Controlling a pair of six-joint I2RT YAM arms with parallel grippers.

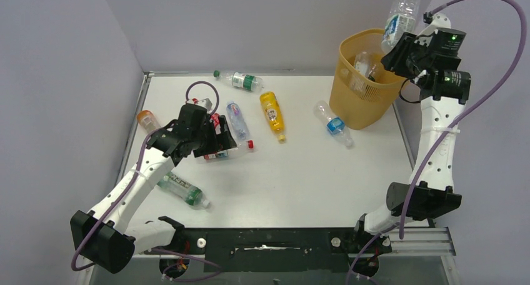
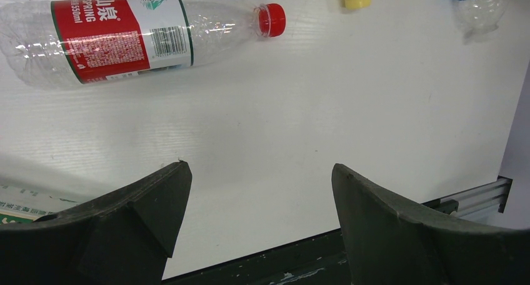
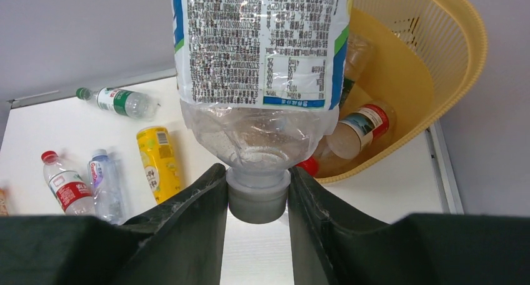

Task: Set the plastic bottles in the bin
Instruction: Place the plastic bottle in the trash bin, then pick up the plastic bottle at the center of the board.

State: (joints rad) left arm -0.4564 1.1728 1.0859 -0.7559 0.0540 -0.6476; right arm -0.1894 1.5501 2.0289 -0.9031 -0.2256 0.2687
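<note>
Plastic bottles [image 1: 237, 121] lie all over the white bench [image 1: 300, 185]. At the far left is a small orange bottle [image 1: 147, 119]. Nearer the front lies a green-label bottle [image 1: 182, 190]. The left pincer [image 2: 259, 191] hangs over the bench with its two fingers wide apart and nothing between them. Just past it lies a red-label bottle [image 2: 125, 35] with a red cap. Further right, a green-cap bottle [image 1: 240, 80] lies at the back, then a yellow bottle [image 1: 272, 113], then a blue-label bottle [image 1: 333, 124] near the bin [image 1: 362, 104]. The bin stands at the back right, with a red-cap bottle [image 3: 359, 129] inside. The right pincer [image 3: 257, 194] squeezes the cap of a clear bottle [image 3: 262, 47], held up over the bin's rim.
</note>
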